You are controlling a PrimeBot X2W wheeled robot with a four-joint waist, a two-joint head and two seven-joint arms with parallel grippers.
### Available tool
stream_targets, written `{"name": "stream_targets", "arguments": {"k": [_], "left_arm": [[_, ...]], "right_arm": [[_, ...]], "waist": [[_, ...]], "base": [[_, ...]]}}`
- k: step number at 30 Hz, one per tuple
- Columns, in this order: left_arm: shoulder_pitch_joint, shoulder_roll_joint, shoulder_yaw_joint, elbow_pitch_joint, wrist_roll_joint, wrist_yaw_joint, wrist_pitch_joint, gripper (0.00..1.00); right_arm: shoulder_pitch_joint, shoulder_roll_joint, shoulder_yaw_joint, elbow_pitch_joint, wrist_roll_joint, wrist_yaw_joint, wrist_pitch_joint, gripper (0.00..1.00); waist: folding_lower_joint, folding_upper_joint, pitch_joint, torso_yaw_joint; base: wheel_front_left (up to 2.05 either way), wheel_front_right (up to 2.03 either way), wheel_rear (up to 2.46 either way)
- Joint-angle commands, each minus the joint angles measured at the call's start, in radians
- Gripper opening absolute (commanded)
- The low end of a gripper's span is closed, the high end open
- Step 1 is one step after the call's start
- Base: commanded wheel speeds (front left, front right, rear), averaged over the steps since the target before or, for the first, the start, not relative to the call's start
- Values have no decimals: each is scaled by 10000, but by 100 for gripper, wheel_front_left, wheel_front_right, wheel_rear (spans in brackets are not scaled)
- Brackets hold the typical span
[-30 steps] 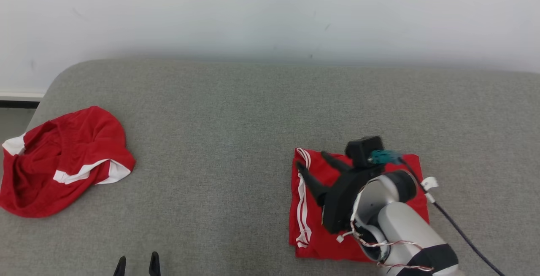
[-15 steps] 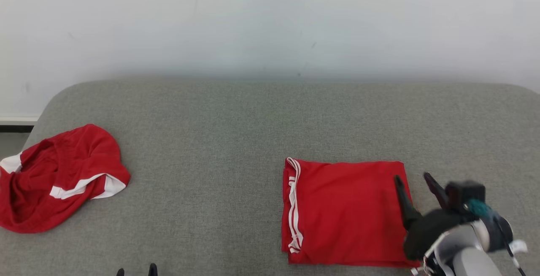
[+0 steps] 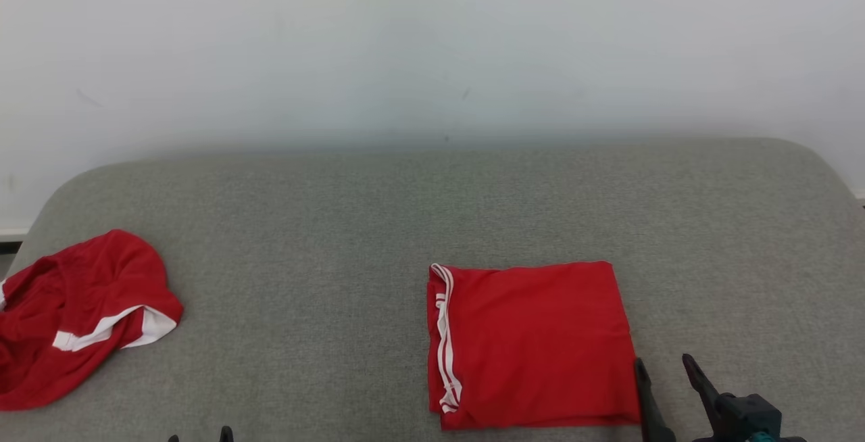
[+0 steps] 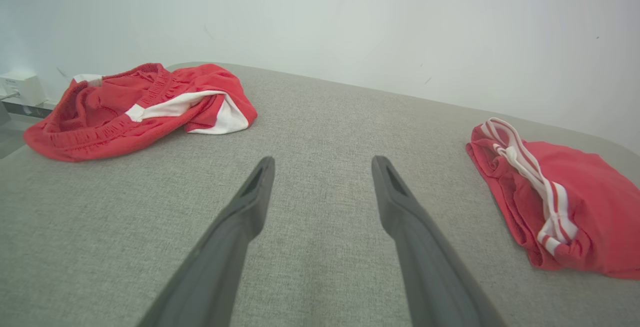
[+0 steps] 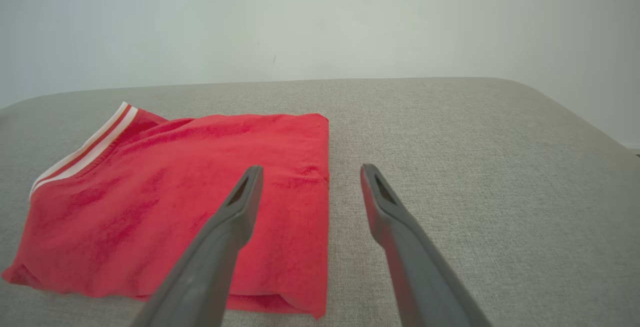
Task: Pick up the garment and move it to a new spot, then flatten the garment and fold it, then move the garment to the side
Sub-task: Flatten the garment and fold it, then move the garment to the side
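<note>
Head view sets the folded garment [image 3: 534, 344] just left of my right gripper [image 3: 662, 361], far from my left gripper [image 3: 199, 435]; both gape empty.

Matt red knit garment [image 3: 534, 344], grey woven cloth surface [image 3: 338, 239], smooth matt wall [image 3: 405, 43]

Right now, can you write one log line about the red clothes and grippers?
folded red garment with white stripes: flat on grey fabric cushion | crumpled red-and-white garment: far left | left gripper: open, empty | right gripper: open, empty
</note>
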Motion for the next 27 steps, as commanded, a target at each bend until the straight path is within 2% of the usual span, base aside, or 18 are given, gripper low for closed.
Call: {"name": "stream_targets", "arguments": {"k": [1,16,27], "left_arm": [[103,-12,47,-50,83,8,-29,100],[28,-11,588,-17,336,8,-29,100],[23,-11,600,87,266,10,-29,100]], "right_arm": [[44,30,58,-2,66,-29,-64,100],[-106,80,990,252,379,-29,-252,100],[-233,82,1022,439,690,-29,-307,100]], "waist": [[1,0,-114,-161],[1,0,-191,-420],[1,0,-189,-366]], "base": [[0,0,0],[0,0,0],[0,0,0]]}}
